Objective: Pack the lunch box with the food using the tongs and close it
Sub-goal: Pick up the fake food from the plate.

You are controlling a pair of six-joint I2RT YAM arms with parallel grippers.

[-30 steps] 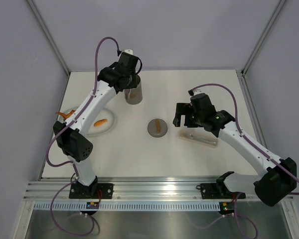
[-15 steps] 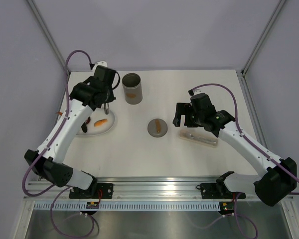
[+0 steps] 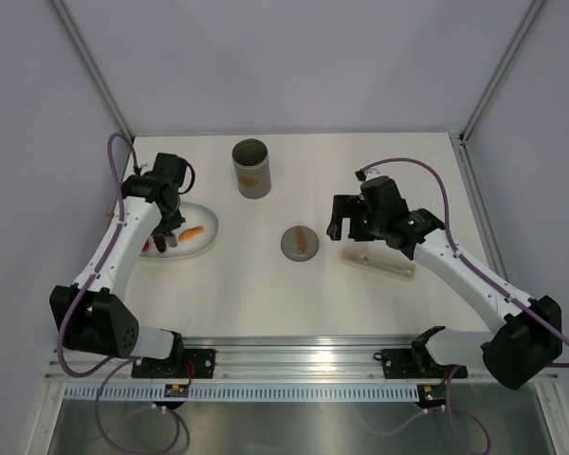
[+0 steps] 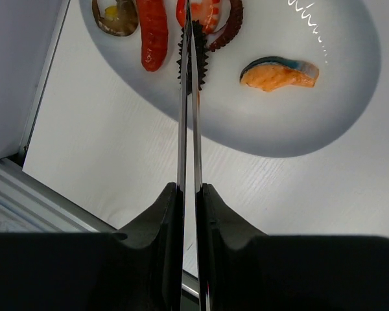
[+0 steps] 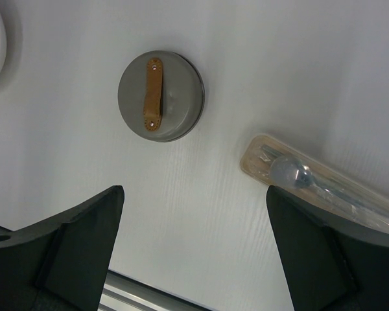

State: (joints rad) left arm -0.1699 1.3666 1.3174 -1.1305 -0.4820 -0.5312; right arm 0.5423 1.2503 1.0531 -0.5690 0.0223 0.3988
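Two arms at work. The left claw (image 4: 189, 194), clamped narrow on the slim silver metal tongs (image 4: 190, 97), has swung from above the tall grey cylindrical lunch box (image 3: 251, 169) back over the white oval plate (image 4: 292, 129). This is probably the start of a fresh pick. The tong tips stand almost together above the orange and red food pieces (image 4: 152, 35). The right claw (image 5: 194, 240) stays wide and empty to the right of the round grey lid (image 5: 161, 96), which lies on the desk (image 5: 246, 52), so the box remains uncovered.
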